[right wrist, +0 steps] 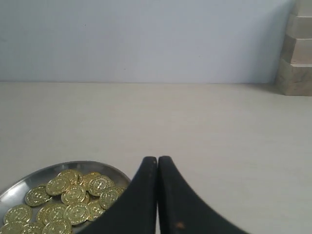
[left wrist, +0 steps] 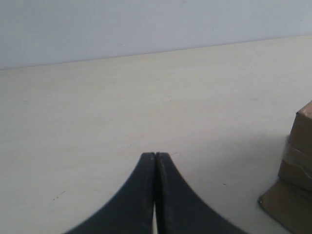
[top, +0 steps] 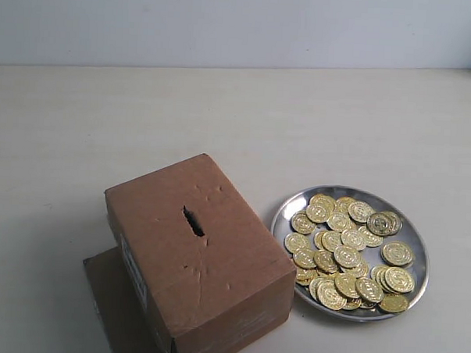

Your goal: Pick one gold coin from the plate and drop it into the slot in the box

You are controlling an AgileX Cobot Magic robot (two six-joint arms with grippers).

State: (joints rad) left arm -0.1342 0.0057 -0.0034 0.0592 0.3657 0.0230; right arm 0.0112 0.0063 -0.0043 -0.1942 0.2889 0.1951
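A round silver plate point(top: 415, 295) sits at the right of the exterior view, heaped with several gold coins point(top: 348, 256). To its left stands the brown cardboard box point(top: 215, 277), with a ragged dark slot point(top: 193, 221) cut in its top. Neither gripper shows in the exterior view. In the right wrist view my right gripper point(right wrist: 157, 159) is shut and empty, beside the plate point(right wrist: 29, 181) and its coins point(right wrist: 78, 195). My left gripper point(left wrist: 155, 155) is shut and empty over bare table, with a corner of the box point(left wrist: 300, 141) off to one side.
A flat brown cardboard sheet point(top: 113, 296) lies under the box. Pale wooden blocks point(right wrist: 297, 48) stand stacked at the table's far edge in the right wrist view. A light wall backs the pale table point(top: 222, 113).
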